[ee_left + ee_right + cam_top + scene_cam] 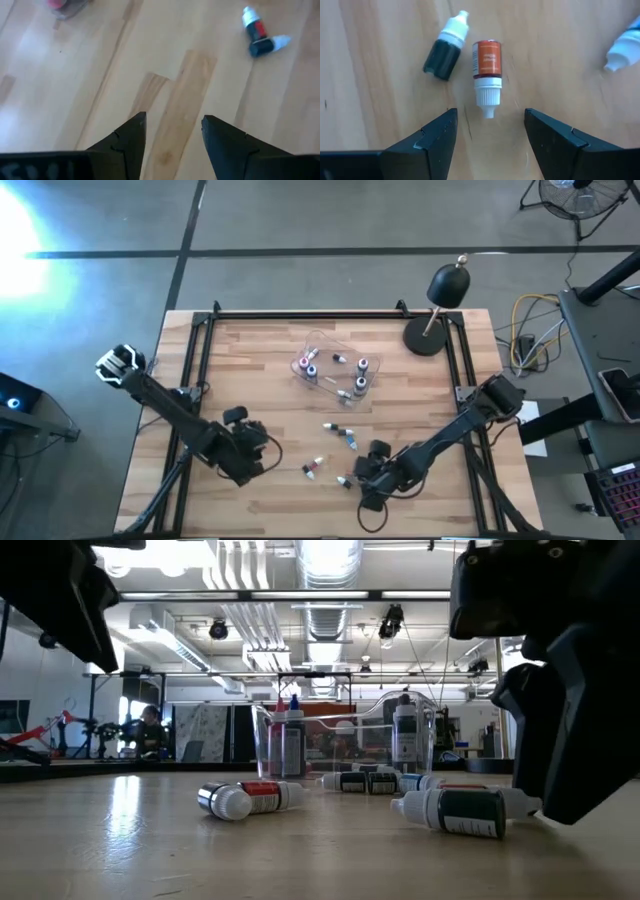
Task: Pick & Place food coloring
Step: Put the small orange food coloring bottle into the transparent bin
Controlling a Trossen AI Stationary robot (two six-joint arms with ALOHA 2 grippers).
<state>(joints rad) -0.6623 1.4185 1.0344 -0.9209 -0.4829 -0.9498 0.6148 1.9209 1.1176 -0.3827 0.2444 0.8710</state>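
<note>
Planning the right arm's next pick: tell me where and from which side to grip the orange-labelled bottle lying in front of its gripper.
Grip the orange-labelled bottle across its cylindrical body, coming straight down from above. It lies flat on the table, white nozzle toward the open right gripper. Stay clear of the dark bottle close beside it.

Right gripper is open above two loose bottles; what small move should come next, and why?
Probably lower the right gripper straight down and close on the red bottle. Its white cap points into the gap between the open fingers, while the dark bottle lies off to one side, apart from it.
</note>
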